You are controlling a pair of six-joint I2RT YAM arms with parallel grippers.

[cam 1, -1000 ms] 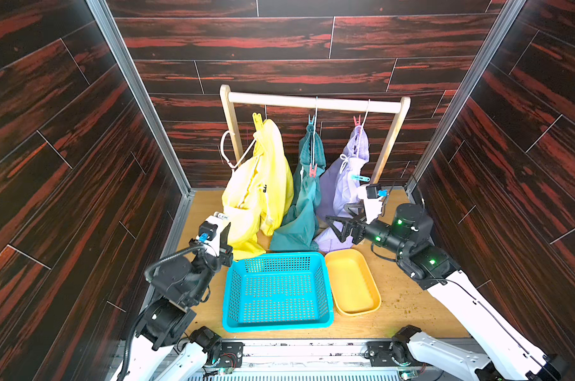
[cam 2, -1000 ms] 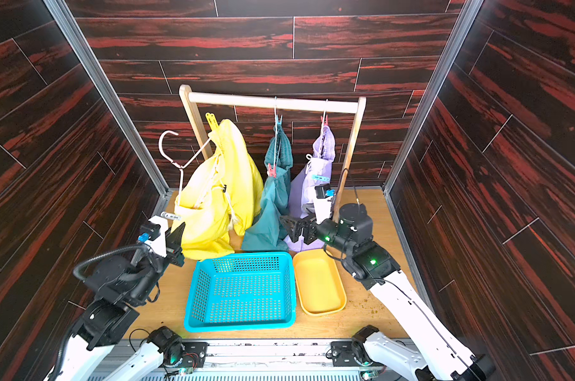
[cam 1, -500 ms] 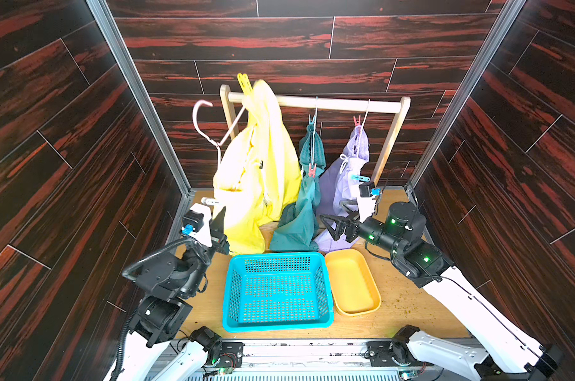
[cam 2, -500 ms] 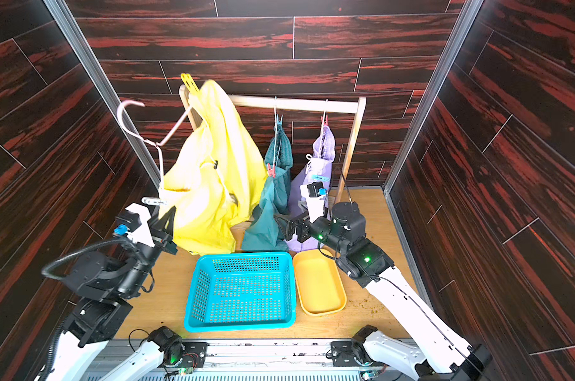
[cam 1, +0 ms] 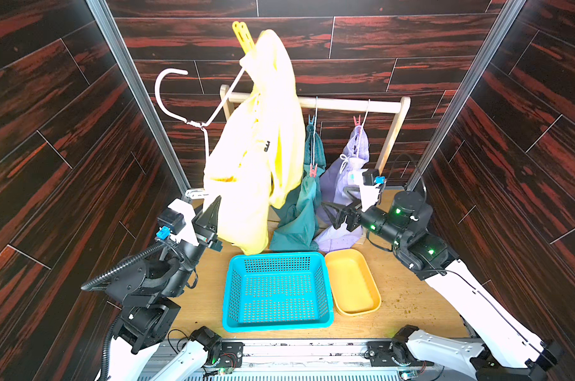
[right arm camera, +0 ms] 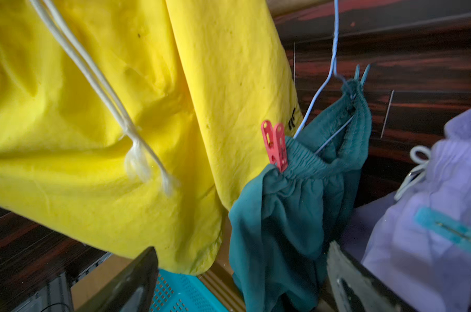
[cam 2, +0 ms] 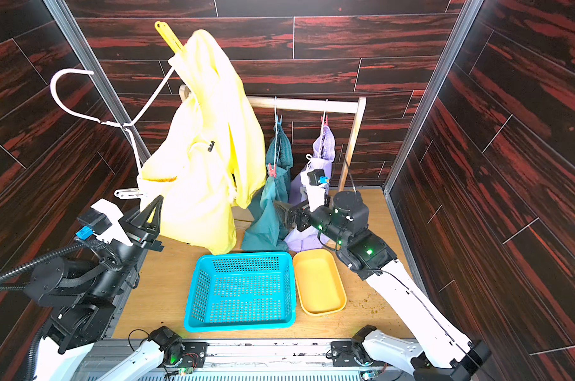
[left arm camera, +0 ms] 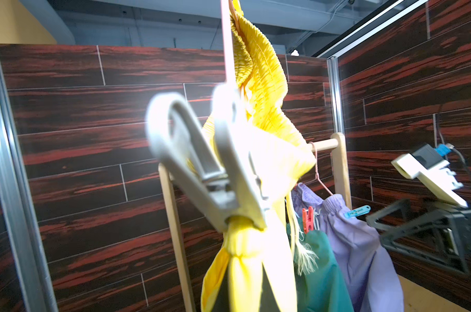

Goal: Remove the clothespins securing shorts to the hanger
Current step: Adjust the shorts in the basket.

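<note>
Yellow plastic marks the highest clothespin (cam 1: pixel 243 35), clipped at the upper end of a white wire hanger (cam 1: pixel 172 70). The hanger stands tilted, clear of the wooden rail (cam 1: pixel 345 105), with the yellow shorts (cam 1: pixel 263 158) draped from it. A pale clothespin (left arm camera: pixel 201 167) bites the same shorts at the hanger's low end. The left claw (cam 1: pixel 216 206) is closed on the shorts' edge just under that peg. The right claw (right arm camera: pixel 242 248) gapes wide and empty, facing the red-pink clothespin (right arm camera: pixel 274 146) on the green shorts (right arm camera: pixel 283 216).

The pegs look light, stiff and sprung, so I would squeeze the flared tails, never the biting end. The cloth is soft and the hanger thin, so both will likely swing away from a push.

The left claw's pinch itself is hard to make out, and the pale peg is blurred. A blue clothespin (right arm camera: pixel 450 232) on the lavender shorts (right arm camera: pixel 431 189) is cut off at the frame edge.

Below, a blue basket (cam 1: pixel 276 255) and a yellow tray (cam 1: pixel 345 252) sit side by side on the worktop (cam 1: pixel 404 297).
</note>
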